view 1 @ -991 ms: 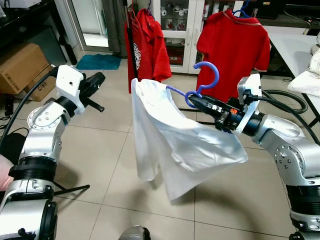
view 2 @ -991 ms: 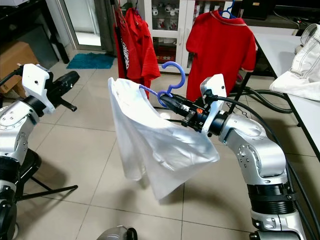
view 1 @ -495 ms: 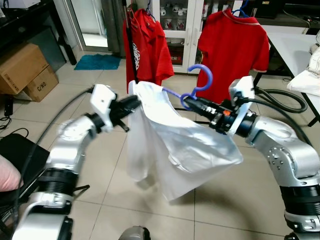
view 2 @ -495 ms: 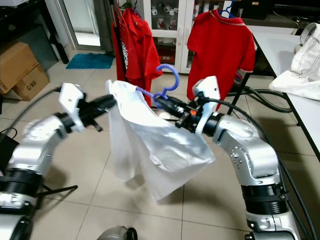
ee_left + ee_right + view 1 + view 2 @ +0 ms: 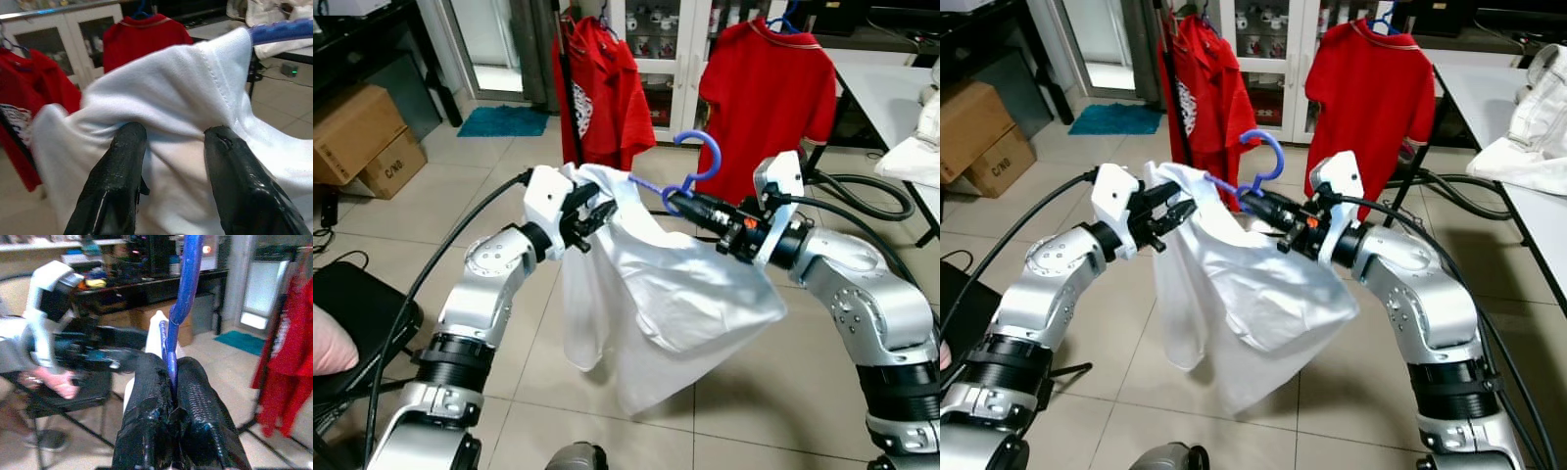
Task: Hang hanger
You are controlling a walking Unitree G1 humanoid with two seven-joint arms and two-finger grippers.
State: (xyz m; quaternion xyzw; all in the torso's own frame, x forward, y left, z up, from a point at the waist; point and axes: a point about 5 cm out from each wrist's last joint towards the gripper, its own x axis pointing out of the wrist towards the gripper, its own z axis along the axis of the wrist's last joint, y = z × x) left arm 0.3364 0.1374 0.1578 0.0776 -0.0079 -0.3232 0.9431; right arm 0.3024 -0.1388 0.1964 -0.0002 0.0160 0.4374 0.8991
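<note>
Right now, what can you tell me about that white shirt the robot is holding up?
The white shirt is plain, thin-looking fabric, draped crookedly on a blue hanger and sagging in folds above the tiled floor without touching it. The right gripper pinches the hanger below its hook. The left gripper is at the shirt's upper corner, its open fingers pressed against the cloth. Red shirts hang behind.

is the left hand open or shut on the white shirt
Open: the left hand has both fingers spread, with the white shirt bunched between them, not pinched.
</note>
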